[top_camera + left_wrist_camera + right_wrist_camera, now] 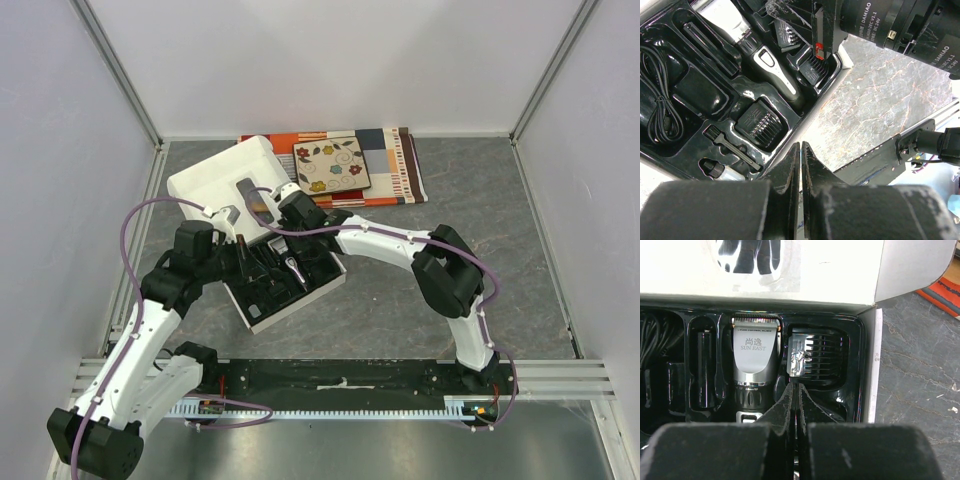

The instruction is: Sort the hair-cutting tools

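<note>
Clipper [754, 355], brushed silver, lies in glossy black moulded tray [856, 365]; left tool [801, 150] and right tool [795, 390] pinched together.

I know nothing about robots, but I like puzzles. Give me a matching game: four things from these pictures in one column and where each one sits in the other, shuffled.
Things
1. hair clipper
2. coiled cord
3. comb guard
4. flowered tile

Places
A. on the striped mat at the back of the table
B. end compartment of the tray, away from the guard
C. long middle slot of the tray
D. corner slot, right beside the clipper's cutting head

Pairs: 1-C, 2-B, 3-D, 4-A
</note>
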